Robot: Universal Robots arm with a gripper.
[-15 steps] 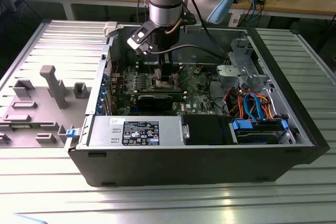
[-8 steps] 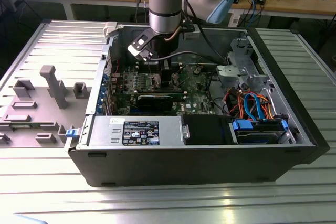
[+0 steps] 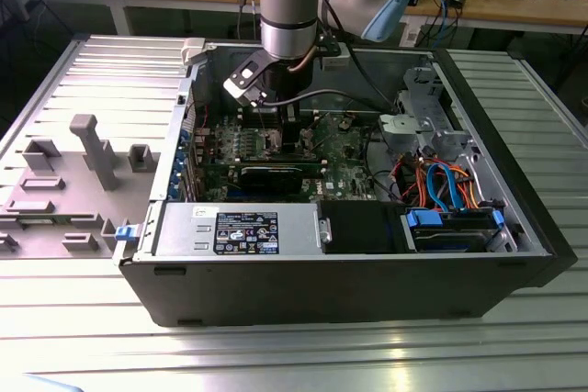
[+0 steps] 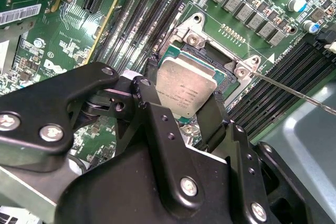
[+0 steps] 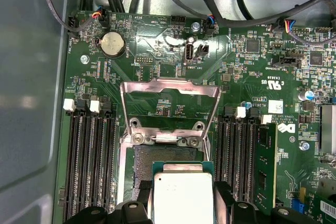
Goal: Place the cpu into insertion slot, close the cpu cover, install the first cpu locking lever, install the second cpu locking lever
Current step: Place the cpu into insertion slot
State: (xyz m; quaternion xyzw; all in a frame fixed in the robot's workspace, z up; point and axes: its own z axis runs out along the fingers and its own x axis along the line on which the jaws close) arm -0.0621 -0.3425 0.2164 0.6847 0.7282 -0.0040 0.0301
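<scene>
- The cpu [image 4: 186, 90] [image 5: 182, 199], a flat square chip with a silvery face, is pinched between the two black fingers [image 4: 152, 103] of the gripper [image 4: 184, 100] [image 5: 182, 205], which press on two opposite edges and are closed just to the chip's width.
- In both wrist views it sits over the near part of the insertion slot [image 5: 157, 155] [image 4: 223, 59]. Whether it touches the socket cannot be told.
- The slot's dark centre shows uncovered just beyond the chip's far edge.
- The cpu cover [image 5: 170, 83], a thin silver frame with a large square cut-out, stands tilted up on the far side of the slot, green board showing through its opening.
- In the second wrist view a thin metal rod [image 4: 294, 94] slants away from one corner of the socket rim.
- Long black memory slots [image 5: 92, 166] run along both sides of the socket; one holds a green memory module [image 5: 266, 166].
- Farther on the board lies a round coin battery [image 5: 113, 44].
- In the exterior view the arm reaches down from the upper middle of the frame into the open computer case [image 3: 322, 296], with the gripper [image 3: 292, 130] low over the board, behind a long black expansion card [image 3: 276, 176].
- The case lies on a ribbed metal table [image 3: 276, 355], with grey fixtures [image 3: 92, 149] at the exterior view's left.
</scene>
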